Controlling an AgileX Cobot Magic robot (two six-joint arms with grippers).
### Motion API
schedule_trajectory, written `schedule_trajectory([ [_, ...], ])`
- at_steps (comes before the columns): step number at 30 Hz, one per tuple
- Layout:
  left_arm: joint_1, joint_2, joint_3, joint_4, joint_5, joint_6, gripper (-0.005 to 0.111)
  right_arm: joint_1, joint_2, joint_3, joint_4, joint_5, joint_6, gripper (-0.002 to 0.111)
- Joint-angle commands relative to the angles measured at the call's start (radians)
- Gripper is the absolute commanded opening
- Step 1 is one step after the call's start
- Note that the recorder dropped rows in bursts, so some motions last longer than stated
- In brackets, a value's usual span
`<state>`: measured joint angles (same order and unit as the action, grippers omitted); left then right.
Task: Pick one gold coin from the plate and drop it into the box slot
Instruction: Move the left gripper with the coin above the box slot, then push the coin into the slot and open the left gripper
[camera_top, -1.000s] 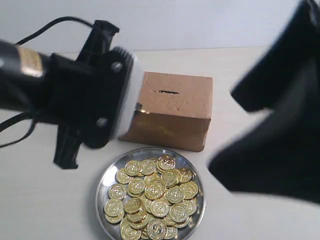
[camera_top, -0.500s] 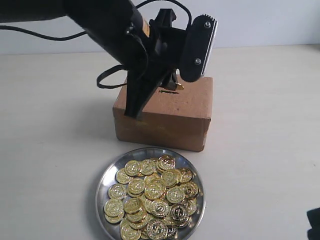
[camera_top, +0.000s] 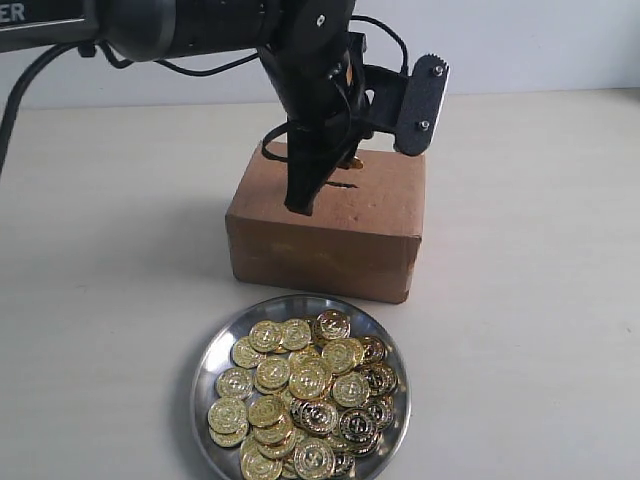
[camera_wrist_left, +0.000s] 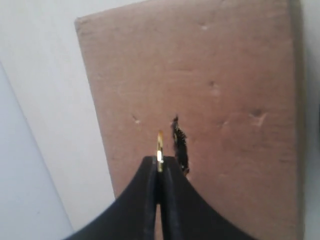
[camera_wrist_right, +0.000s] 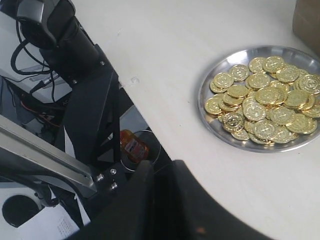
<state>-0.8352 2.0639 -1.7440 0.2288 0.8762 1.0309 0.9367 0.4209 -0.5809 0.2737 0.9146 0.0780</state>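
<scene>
The brown cardboard box (camera_top: 320, 245) stands behind the round silver plate (camera_top: 205, 365), which holds several gold coins (camera_top: 305, 395). My left gripper (camera_top: 350, 158) hangs over the box top, shut on one gold coin (camera_wrist_left: 159, 145) held edge-on. In the left wrist view the gripper (camera_wrist_left: 160, 160) carries the coin just beside the ragged dark slot (camera_wrist_left: 180, 147) in the box (camera_wrist_left: 225, 75), parallel to it and slightly off to one side. My right gripper (camera_wrist_right: 161, 167) is shut and empty, back over the table's edge, away from the plate (camera_wrist_right: 210, 120) and its coins (camera_wrist_right: 265, 100).
The pale table (camera_top: 520, 280) surrounds box and plate. The left arm's black body and cables (camera_top: 200, 30) cross the upper left of the exterior view. Past the table's edge the right wrist view shows a black arm mount (camera_wrist_right: 85, 100) and an orange bottle (camera_wrist_right: 132, 145) below.
The left arm has swung from the left to above the box, and the coin has come down next to the slot. The right arm has left the exterior view.
</scene>
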Motion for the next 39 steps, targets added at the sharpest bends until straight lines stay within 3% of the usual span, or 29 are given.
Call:
schedule_trajectory([
  [1,0.028,0.035,-0.051,-0.001,0.025,-0.031,0.000,-0.001,-0.005,0.005,0.004,-0.002,-0.017,0.013],
  [16,0.028,0.074,-0.058,-0.012,0.116,-0.034,0.000,-0.001,-0.005,0.005,0.004,0.002,-0.031,0.013],
  [30,0.028,0.076,-0.058,-0.008,0.097,-0.034,0.000,-0.001,-0.005,0.005,0.004,0.010,-0.031,0.013],
  [33,0.028,0.076,-0.058,-0.005,0.085,-0.034,0.010,-0.001,-0.005,0.005,0.004,0.010,-0.031,0.013],
  [39,0.028,0.072,-0.058,-0.005,0.085,-0.034,0.049,-0.001,-0.005,0.005,0.004,0.010,-0.043,0.013],
])
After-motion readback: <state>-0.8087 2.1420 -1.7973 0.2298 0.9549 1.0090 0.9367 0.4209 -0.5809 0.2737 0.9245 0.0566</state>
